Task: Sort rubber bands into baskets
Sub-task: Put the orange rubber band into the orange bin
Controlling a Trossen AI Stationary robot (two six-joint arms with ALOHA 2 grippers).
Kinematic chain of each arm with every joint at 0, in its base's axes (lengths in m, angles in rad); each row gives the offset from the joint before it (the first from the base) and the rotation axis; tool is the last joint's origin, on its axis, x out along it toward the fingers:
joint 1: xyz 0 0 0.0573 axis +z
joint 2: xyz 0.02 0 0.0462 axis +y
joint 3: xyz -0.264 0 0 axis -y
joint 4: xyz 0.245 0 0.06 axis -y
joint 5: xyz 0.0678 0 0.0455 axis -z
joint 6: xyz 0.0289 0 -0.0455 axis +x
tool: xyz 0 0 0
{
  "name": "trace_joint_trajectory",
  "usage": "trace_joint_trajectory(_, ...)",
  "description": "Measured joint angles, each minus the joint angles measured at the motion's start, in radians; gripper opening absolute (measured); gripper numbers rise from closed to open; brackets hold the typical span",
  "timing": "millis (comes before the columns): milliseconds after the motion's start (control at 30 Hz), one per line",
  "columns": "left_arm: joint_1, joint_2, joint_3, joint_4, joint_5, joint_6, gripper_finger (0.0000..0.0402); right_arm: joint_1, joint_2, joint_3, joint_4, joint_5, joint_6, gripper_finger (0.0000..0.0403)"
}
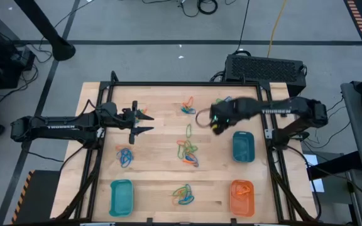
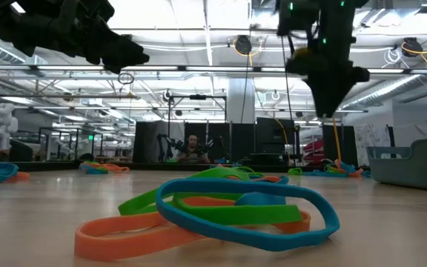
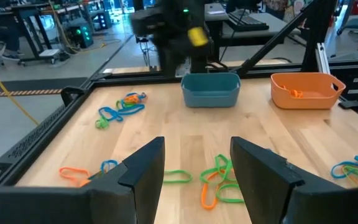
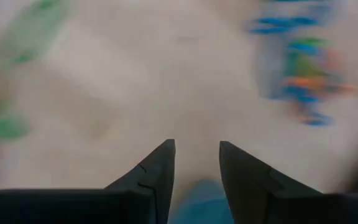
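Observation:
Rubber bands lie on the wooden table in small heaps: orange, green and blue ones at the middle (image 1: 188, 150), a blue heap on the left (image 1: 126, 157), one at the near edge (image 1: 183, 196), one at the far side (image 1: 188, 105). Two teal baskets (image 1: 243, 146) (image 1: 122, 196) and an orange basket (image 1: 242, 196) stand on the table. My left gripper (image 1: 148, 122) hovers open and level over the left half, its fingers apart (image 3: 194, 146). My right gripper (image 1: 215, 125) hangs over the table left of the right-hand teal basket and points down, open (image 4: 196, 144), with a rubber band loop at its fingers.
A black frame rail (image 1: 181, 83) runs round the table. A dark box (image 1: 264, 66) stands behind the far right corner. The orange basket holds an orange band (image 3: 296, 93). Bare wood lies between the heaps.

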Motion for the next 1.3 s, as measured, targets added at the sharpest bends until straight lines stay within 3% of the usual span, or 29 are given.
trace_joint_trajectory(267, 0.000, 0.000, 0.000, -0.004, 0.000, 0.037, 0.0191, -0.215, 0.026, 0.001, 0.019, 0.017, -0.078, 0.0118)
trace_joint_trajectory(500, 0.000, 0.000, 0.000, -0.009, 0.000, 0.036, 0.0191, -0.323, 0.072, -0.047, 0.066, 0.054, -0.131, 0.0118)
trace_joint_trajectory(967, 0.000, 0.000, 0.000, -0.016, -0.001, 0.035, 0.0191, -0.407, 0.072, -0.258, 0.308, 0.028, -0.152, 0.0118)
trace_joint_trajectory(1300, 0.000, 0.000, 0.000, -0.016, -0.003, 0.035, 0.0191, -0.415, 0.072, -0.281, 0.381, 0.009, -0.167, 0.0115)
